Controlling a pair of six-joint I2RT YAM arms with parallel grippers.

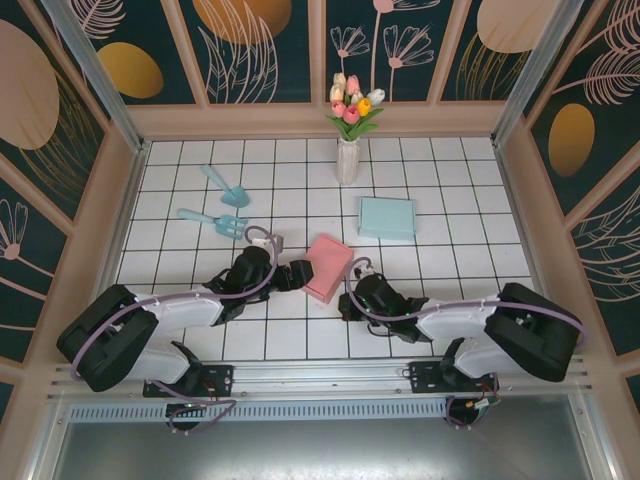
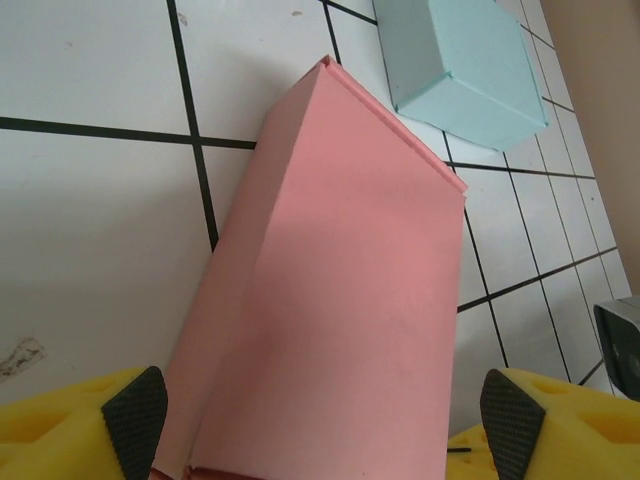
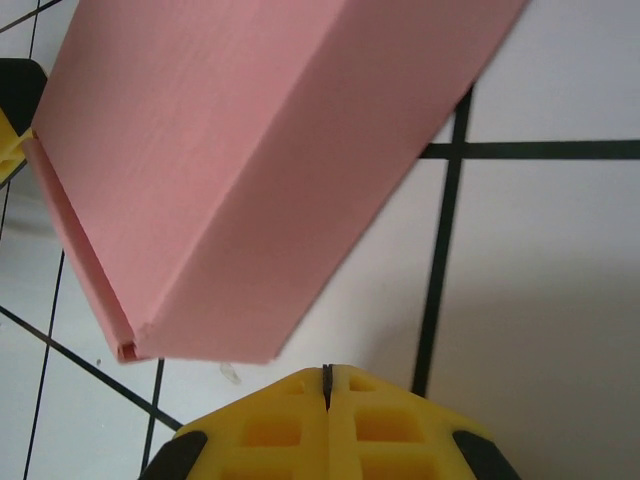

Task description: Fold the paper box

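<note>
The pink paper box (image 1: 328,267) lies closed and flat on the white tiled table, near the middle. My left gripper (image 1: 297,276) is at its left end, open wide. In the left wrist view the pink box (image 2: 340,320) runs up between the two fingertips (image 2: 135,420); the left pad is close against its edge and the right pad stands a little apart. My right gripper (image 1: 349,301) sits just off the box's near right corner, shut with nothing in it. In the right wrist view the box's side wall (image 3: 250,180) is a short way ahead of the shut right gripper (image 3: 327,375).
A light blue box (image 1: 387,217) lies behind and right of the pink one, and is seen too in the left wrist view (image 2: 460,65). A vase of tulips (image 1: 347,150) stands at the back. A teal trowel and a teal garden fork lie at back left. Wooden walls (image 1: 110,220) border the table.
</note>
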